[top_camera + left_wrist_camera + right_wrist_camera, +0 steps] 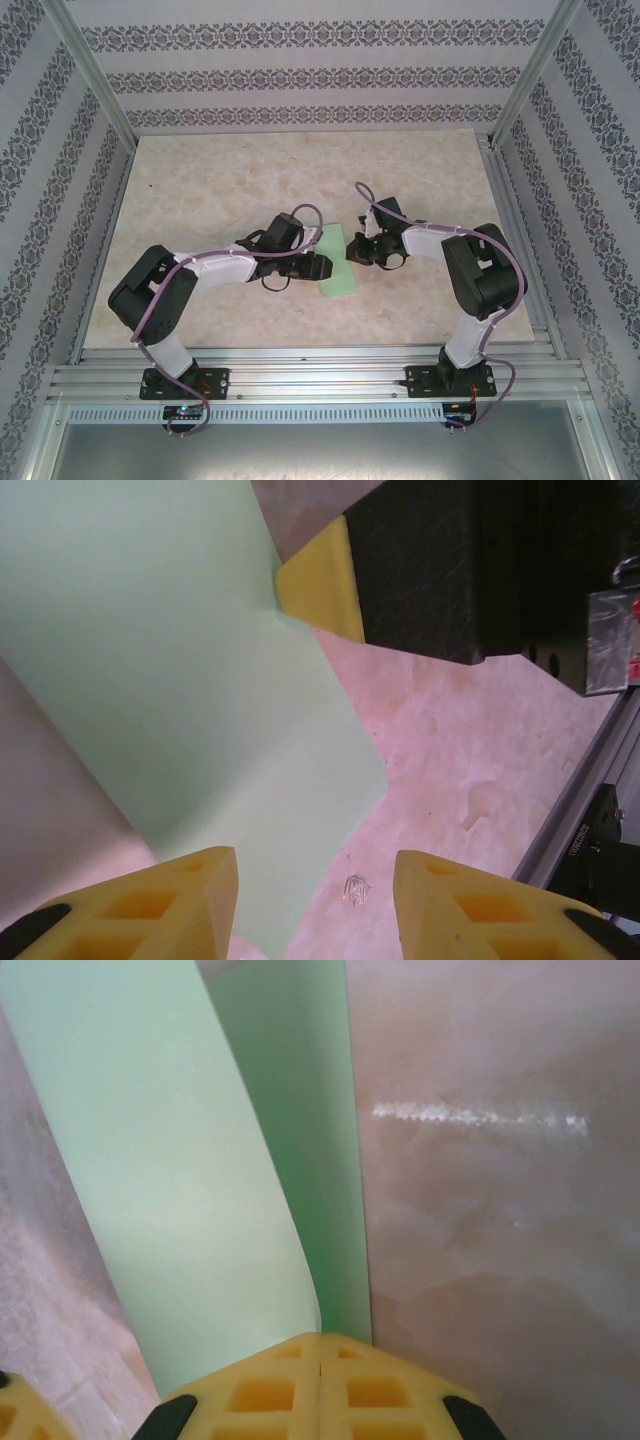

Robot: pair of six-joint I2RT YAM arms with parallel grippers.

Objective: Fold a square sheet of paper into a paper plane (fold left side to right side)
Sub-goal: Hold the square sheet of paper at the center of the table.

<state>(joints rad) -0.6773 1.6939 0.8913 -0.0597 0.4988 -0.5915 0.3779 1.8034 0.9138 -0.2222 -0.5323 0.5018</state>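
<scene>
The square sheet of paper (336, 262) is light green and lies on the marbled table between the two grippers. In the right wrist view the sheet of paper (170, 1160) bends over itself, a curved upper layer above a darker lower strip. My right gripper (320, 1345) is shut, jaws pressed together on the paper's near edge. Seen from the left wrist, a yellow finger of the right gripper (320, 585) meets the sheet of paper (170, 660) at its edge. My left gripper (315, 880) stands open above the paper's edge, nothing between its fingers.
Aluminium rails (320, 365) run along the near edge of the table, and a side rail (585, 790) lies close on the right. Patterned walls enclose the table on three sides. A tiny clear scrap (356, 888) lies on the tabletop beside the paper.
</scene>
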